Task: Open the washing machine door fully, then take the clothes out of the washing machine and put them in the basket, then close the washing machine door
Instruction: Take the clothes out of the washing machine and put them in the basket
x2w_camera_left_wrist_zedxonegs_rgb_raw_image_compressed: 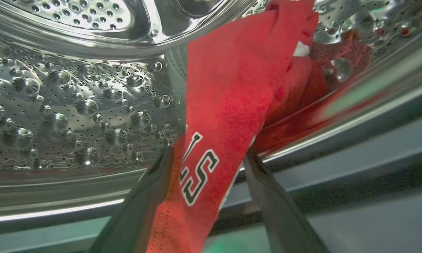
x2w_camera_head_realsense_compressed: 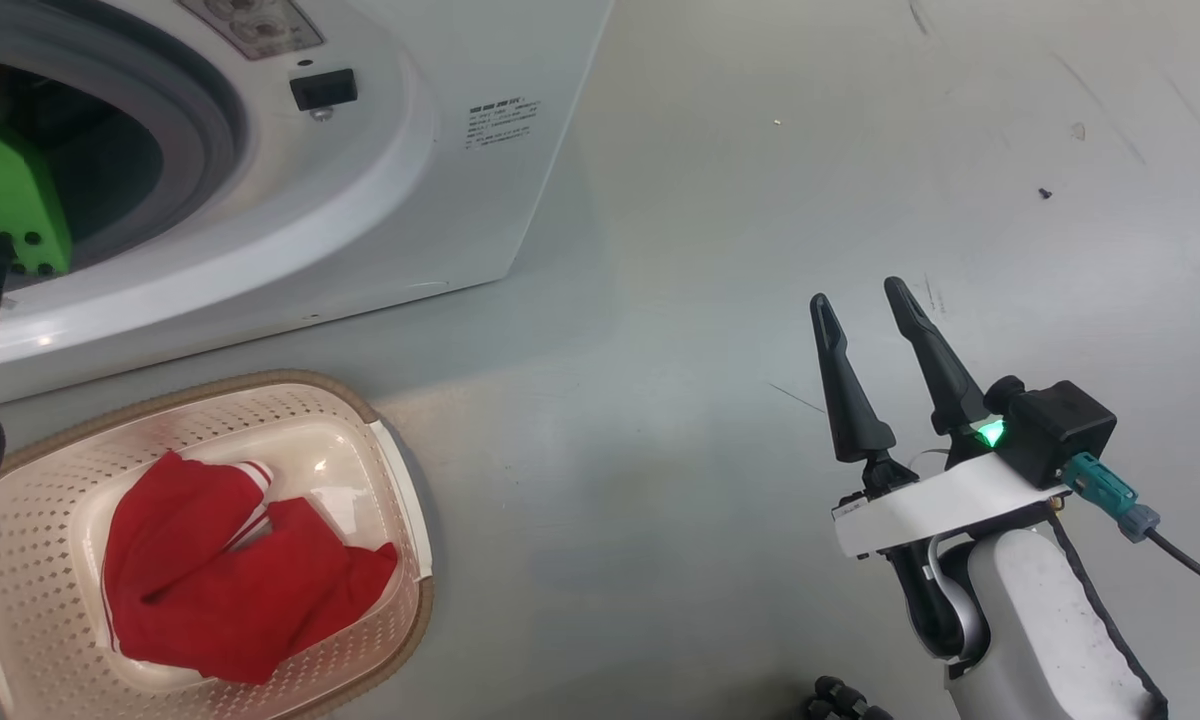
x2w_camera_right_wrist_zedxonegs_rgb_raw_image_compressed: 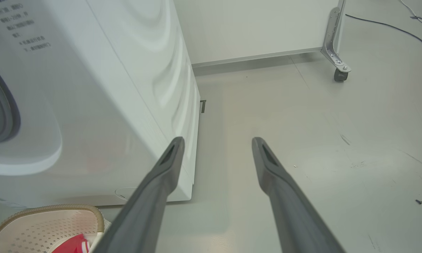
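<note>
plainly, the washing machine (x2w_camera_head_realsense_compressed: 360, 200) stood with its drum mouth uncovered. the basket (x2w_camera_head_realsense_compressed: 400, 520) sat on the floor just in front of the washing machine, holding a crumpled red garment (x2w_camera_head_realsense_compressed: 220, 580). a second red garment (x2w_camera_left_wrist_zedxonegs_rgb_raw_image_compressed: 228, 98), lettered, lay inside the washing machine's steel drum, passing between the spread jaws of the left gripper (x2w_camera_left_wrist_zedxonegs_rgb_raw_image_compressed: 209, 151), unpinched. the right gripper (x2w_camera_head_realsense_compressed: 858, 293) hung beside the washing machine, jaws spread, empty.

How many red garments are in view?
2: one bright red fabric garment lies in the cream perforated plastic basket, one red lettered garment inside the steel drum; more may be hidden.
</note>
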Controlling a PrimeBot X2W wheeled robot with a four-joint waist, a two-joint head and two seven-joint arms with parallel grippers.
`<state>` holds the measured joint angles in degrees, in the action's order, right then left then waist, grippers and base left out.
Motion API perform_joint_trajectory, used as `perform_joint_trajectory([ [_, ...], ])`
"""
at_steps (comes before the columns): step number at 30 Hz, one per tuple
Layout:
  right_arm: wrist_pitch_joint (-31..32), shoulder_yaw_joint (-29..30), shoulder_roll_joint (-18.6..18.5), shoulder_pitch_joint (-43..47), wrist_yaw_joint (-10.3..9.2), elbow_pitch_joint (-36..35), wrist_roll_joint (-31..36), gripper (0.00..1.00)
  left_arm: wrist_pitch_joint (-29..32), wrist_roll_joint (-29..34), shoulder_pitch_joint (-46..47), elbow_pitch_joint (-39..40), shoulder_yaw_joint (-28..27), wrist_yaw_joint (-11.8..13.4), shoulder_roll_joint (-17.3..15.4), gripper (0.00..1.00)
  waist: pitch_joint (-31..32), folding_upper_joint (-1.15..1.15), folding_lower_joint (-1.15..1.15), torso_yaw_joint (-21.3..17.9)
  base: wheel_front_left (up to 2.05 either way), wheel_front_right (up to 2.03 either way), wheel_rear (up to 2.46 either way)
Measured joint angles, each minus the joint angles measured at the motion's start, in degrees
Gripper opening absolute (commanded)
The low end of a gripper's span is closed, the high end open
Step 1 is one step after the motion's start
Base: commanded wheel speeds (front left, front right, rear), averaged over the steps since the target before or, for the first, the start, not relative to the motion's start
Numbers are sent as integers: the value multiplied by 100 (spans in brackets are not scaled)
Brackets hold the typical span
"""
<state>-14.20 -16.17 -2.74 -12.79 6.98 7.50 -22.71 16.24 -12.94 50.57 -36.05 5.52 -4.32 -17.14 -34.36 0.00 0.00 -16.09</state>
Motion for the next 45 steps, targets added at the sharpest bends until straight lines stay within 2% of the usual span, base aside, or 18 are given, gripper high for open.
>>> perform_joint_trajectory([
  [3, 0, 25, 1, 0, 0, 2, -5, 100, 1, 0, 98, -137, -16, 49, 8, 100, -21, 0, 0, -23, 0, 0, 0],
  [4, 0, 30, 1, 0, 0, 2, -7, 100, 9, -1, 126, -190, -26, 49, 7, 68, -25, 0, 0, -28, 0, 0, 0],
  [5, 0, 32, 2, 0, 0, 2, -11, 100, 9, -7, 143, -236, -44, 49, 8, 68, -28, 0, 0, -33, 0, 0, 0],
  [6, 0, 33, 2, 0, 0, 2, -22, 100, 8, -13, 147, -261, -62, 49, 9, 0, -32, 0, 0, -37, 0, 0, 0],
  [11, 0, 73, 5, -2, 0, 3, -46, 100, -87, -59, 216, -392, -85, 43, 63, 0, -37, 0, 0, -39, 0, 0, 0],
  [16, 0, 164, 9, -7, -1, 5, -46, 100, -323, -59, 251, -468, 22, -5, 234, 0, 1, 0, 0, 36, 0, 0, 0],
  [28, 0, 257, 11, -23, -1, 142, 25, 100, -1020, -56, 212, -799, 218, -102, 409, 0, 328, 0, 0, 289, 0, 0, 0],
  [37, 0, 334, -42, 59, -1, 291, 88, 100, -1540, -59, -320, -1033, 399, -164, 720, 0, 814, 0, 0, 539, 0, 0, 0],
  [45, 0, 415, -89, 267, -1, 313, 118, 100, -1890, -68, -688, -1069, 569, -211, 831, 0, 1188, 0, 0, 834, 0, 0, 0],
])
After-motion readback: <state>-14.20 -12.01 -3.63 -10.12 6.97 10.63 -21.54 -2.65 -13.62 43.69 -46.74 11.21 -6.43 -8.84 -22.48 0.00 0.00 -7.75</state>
